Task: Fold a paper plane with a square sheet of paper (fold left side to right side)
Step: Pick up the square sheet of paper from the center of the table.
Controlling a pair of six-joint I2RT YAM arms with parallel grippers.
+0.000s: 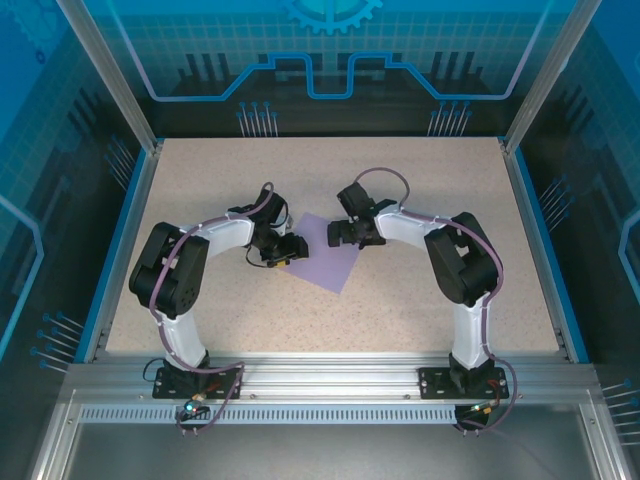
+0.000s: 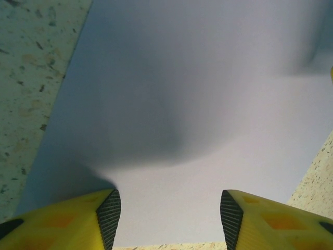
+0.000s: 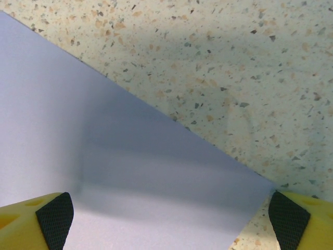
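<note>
The square sheet of paper lies flat and unfolded on the speckled table, turned diamond-wise, with no crease showing, so the left-to-right fold looks not yet begun. The left gripper sits low at the sheet's left corner. In its wrist view its jaws stand apart, one to each side of a stretch of the sheet's edge, with nothing pinched between them. The right gripper hovers over the sheet's upper right edge, and in its wrist view its jaws are spread wide, with a corner of the sheet just beside one of them. The main risk is likely the pick-up. The paper is thin and lies tight to the table, so jaws closing on top of it could slide over the surface, or crumple the corner into a stray wrinkle instead of lifting a clean edge. With the right gripper not pressing the sheet down, a pull from the left could also drag or rotate the whole sheet. The left side would then land skewed on the right side, leaving a crooked centre crease.
</note>
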